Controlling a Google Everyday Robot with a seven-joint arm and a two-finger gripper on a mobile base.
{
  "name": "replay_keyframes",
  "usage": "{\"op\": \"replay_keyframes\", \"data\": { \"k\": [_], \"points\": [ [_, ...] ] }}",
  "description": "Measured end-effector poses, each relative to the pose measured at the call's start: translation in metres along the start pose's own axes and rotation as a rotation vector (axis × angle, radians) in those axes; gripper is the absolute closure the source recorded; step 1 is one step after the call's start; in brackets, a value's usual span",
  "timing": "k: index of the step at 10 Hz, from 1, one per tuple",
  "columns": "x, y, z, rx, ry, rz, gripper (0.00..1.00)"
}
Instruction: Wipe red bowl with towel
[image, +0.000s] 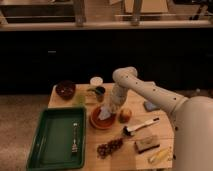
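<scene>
The red bowl (101, 120) sits on the wooden table (131, 156), right of the green tray. A pale towel (105, 112) hangs from my gripper (108, 107) and rests inside the bowl. The gripper comes down from the white arm (150, 92) and sits just above the bowl's right back rim, shut on the towel's top.
A green tray (54, 136) with a fork (75, 137) lies at the left. A dark bowl (65, 89), a white cup (96, 81) and a mug (99, 92) stand behind. An apple (125, 115), a ladle (138, 127), grapes (109, 147), a sponge (147, 144) and a banana (160, 155) lie at the right and front.
</scene>
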Motion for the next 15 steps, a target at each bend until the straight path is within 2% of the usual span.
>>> {"op": "replay_keyframes", "data": {
  "k": [4, 6, 8, 11, 15],
  "points": [
    [-0.022, -0.030, 0.008, -0.002, -0.022, -0.101, 0.99],
    [-0.040, -0.033, 0.008, -0.008, -0.026, -0.150, 0.99],
    [-0.059, -0.024, 0.007, -0.015, -0.025, -0.181, 0.99],
    [-0.079, -0.003, 0.010, -0.033, -0.031, -0.184, 0.99],
    [-0.061, 0.030, 0.005, -0.018, -0.027, -0.090, 0.99]
  ]
}}
